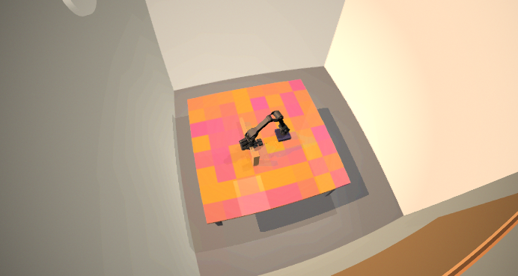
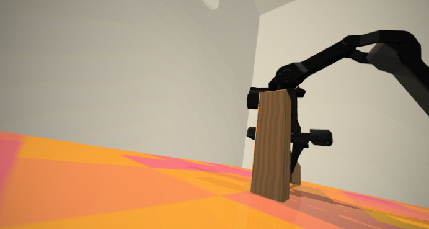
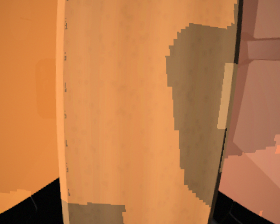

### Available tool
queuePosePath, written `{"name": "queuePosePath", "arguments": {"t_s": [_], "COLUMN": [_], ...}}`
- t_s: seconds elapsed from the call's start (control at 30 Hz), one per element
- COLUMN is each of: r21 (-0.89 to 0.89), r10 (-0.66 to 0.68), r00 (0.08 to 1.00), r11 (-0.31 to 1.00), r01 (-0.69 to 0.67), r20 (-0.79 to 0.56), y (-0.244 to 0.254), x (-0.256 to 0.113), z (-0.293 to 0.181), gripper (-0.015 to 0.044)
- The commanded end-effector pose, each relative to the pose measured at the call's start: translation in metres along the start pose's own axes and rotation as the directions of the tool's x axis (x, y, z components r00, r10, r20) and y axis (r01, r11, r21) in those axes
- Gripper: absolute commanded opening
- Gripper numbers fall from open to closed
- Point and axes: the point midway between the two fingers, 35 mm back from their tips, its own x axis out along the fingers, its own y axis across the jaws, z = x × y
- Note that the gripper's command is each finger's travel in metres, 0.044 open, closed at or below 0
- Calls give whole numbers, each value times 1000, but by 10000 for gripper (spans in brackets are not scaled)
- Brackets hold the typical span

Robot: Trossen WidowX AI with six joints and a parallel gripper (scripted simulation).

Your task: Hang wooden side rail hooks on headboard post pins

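Observation:
The wooden headboard post (image 1: 256, 160) (image 2: 270, 142) stands upright on the table. The wooden side rail (image 1: 244, 126) (image 2: 296, 174) (image 3: 121, 110) runs away behind it, and its far part reaches down to the table in the exterior view. My gripper (image 1: 252, 145) is shut on the rail, close behind the post. The rail fills the middle of the wrist view, with black finger parts at both lower corners. One finger hangs beside the post in the exterior view; the other is hidden behind it. The steel hooks, the slot and its pins are hidden in every view.
The arm reaches over from its dark base (image 1: 283, 135), right of the rail. The patchwork table top (image 1: 284, 175) (image 2: 124, 192) spreads around the post. Shadows of the arm and post fall across it. Its near edge lies nearer than the post in the top view.

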Motion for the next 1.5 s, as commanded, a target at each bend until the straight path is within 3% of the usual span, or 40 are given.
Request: {"name": "queuePosePath", "arguments": {"t_s": [0.0, 1.47], "r21": [3, 3], "r10": [4, 4], "r00": [1000, 1000], "r11": [1000, 1000], "r01": [-4, -4], "r20": [-3, -3], "y": [1, 3], "x": [-2, -2], "z": [-1, -5], "gripper": [0, 0]}}
